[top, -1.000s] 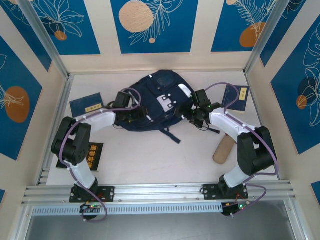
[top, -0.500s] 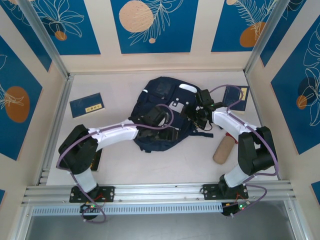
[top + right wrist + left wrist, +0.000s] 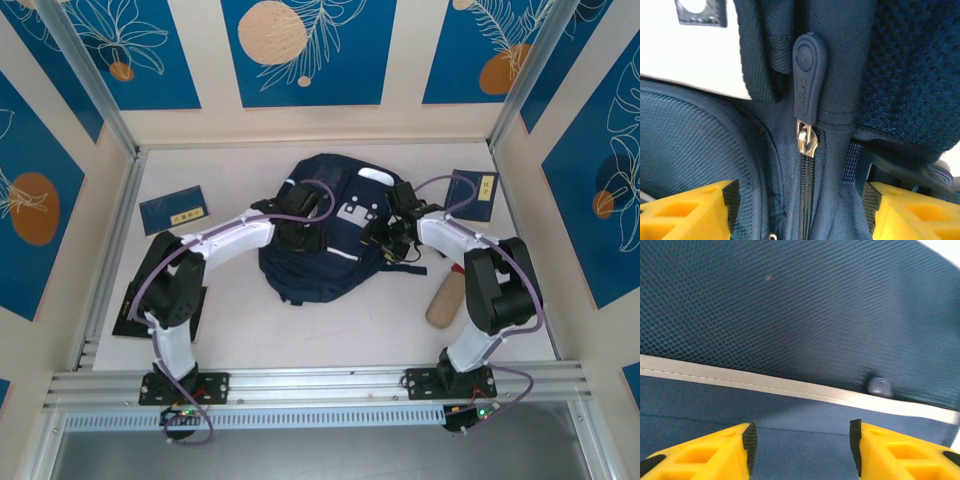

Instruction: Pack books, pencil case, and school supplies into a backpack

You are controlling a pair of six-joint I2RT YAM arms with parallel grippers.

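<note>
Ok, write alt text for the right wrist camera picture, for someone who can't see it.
Close-up of a dark blue zipper pull and its metal slider on the navy backpack, lined up between the right gripper's open yellow fingers.

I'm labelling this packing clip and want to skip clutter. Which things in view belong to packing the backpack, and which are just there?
Belongs to the job:
- backpack
- blue book far left
- blue book far right
- dark book at the near left edge
- tan roll, likely the pencil case

Just there:
- patterned wall panels
- aluminium rail
</note>
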